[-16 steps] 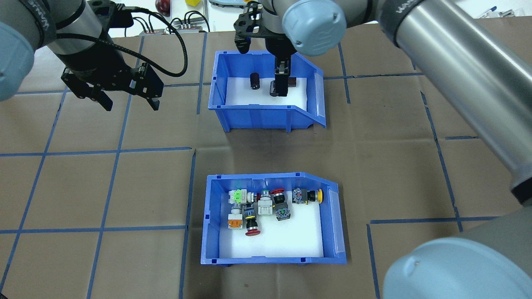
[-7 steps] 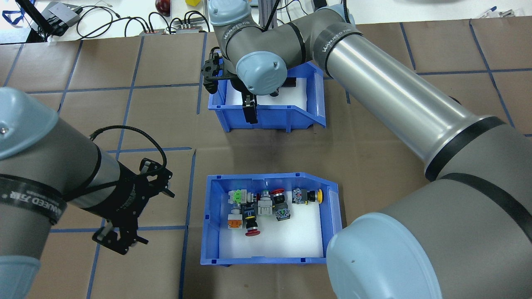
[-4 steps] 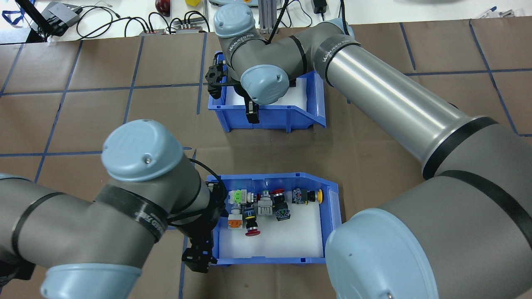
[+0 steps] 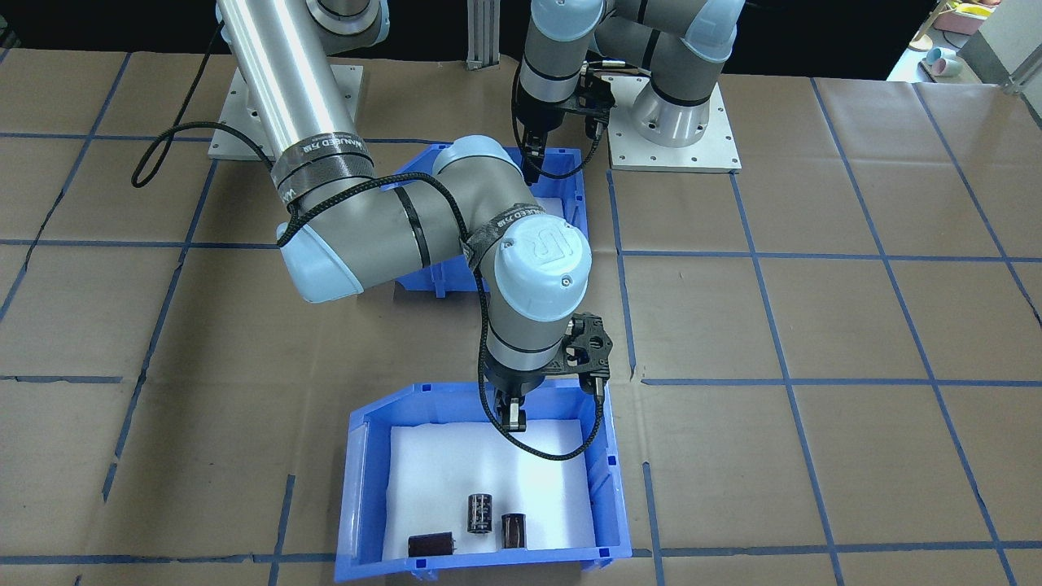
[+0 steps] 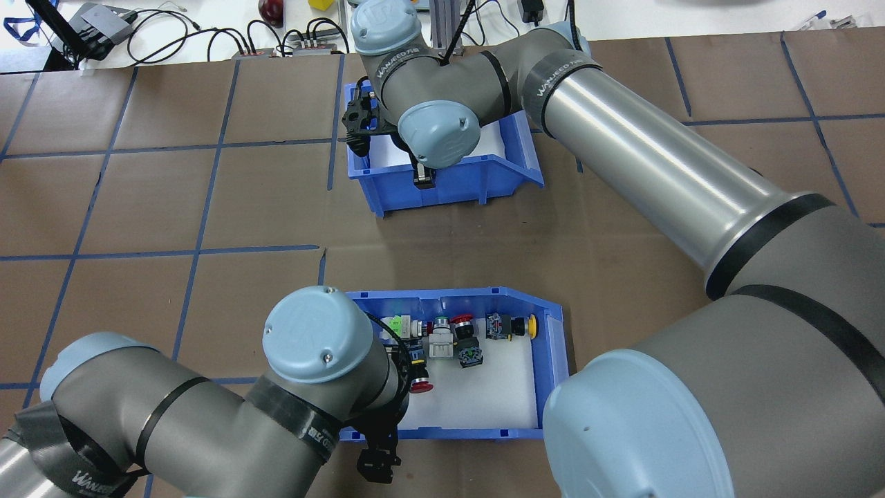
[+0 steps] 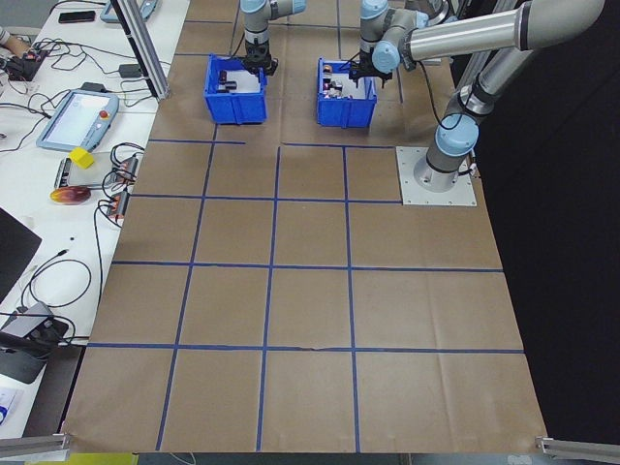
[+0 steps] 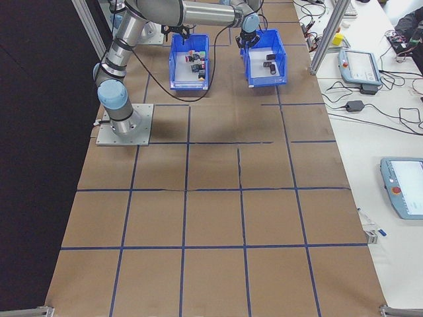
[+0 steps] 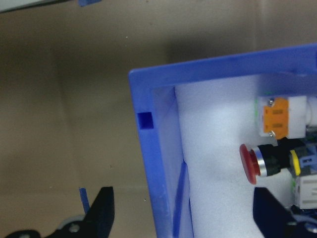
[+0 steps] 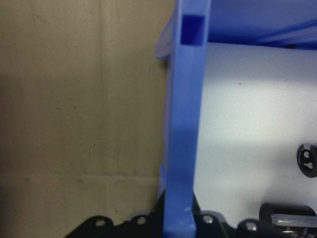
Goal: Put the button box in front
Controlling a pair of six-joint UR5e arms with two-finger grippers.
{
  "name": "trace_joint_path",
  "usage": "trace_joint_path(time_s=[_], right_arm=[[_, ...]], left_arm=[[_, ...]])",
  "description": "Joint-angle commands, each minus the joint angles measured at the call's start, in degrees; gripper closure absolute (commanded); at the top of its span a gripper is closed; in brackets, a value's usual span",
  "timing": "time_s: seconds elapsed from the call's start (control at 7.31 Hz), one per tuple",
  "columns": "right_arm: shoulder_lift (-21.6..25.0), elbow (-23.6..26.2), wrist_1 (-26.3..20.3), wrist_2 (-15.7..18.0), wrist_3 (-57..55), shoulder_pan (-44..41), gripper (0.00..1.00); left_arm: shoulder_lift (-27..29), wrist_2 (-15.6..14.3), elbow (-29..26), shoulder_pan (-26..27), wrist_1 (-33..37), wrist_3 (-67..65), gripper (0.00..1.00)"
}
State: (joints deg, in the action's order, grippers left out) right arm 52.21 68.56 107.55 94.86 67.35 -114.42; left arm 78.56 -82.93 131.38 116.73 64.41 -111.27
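Visible from the two wrists: left gripper [image 8: 183, 210] spread open astride the left wall of the button box [image 8: 151, 158], nearest the robot; farther off, right gripper [image 4: 513, 419] clamped on the cylinder bin [image 4: 358, 488] wall.

Overhead exterior camera sits behind the robot, looking forward and down on the bench [image 5: 207, 207]. Front-facing camera looks steeply down from the opposite edge, robot bases at its top. Both share the button box [image 5: 553, 360] and the second blue bin [image 4: 358, 488]. Two side cameras stand high at either bench end, distant, taking in its full length. Each wrist camera is very close, filled by one bin wall: left on the button box, right on the second bin.
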Motion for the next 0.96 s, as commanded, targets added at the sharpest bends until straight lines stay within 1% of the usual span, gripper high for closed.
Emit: trace_joint_path(time_s=[0.0,0.14,0.27,0.55,0.68,0.82], right_arm=[[1.5,-1.8,-1.0,1.4,4.0,3.0,0.93],[1.9,-1.7,-1.5,1.3,7.9,7.2,0.92],[2.8,-1.6,-2.3,1.3,11.5,11.4,0.92],[5.1,-1.5,-6.9,1.4,20.3,20.3,0.92],[6.7,-1.0,-8.8,1.4,25.6,24.5,0.92],[8.9,0.9,-9.4,1.3,30.4,28.3,0.92]], left_arm=[[0.5,-0.1,1.2,0.8,-1.9,-2.2,0.06],[1.4,0.3,1.2,0.9,-3.4,-2.5,0.11],[1.8,0.5,1.2,1.0,-3.9,-3.4,0.20],[3.4,0.7,1.2,2.5,-5.2,-3.2,0.44],[3.9,0.7,1.2,3.5,-7.0,-3.1,0.60],[3.9,0.7,1.2,3.6,-8.8,-2.8,0.81]])
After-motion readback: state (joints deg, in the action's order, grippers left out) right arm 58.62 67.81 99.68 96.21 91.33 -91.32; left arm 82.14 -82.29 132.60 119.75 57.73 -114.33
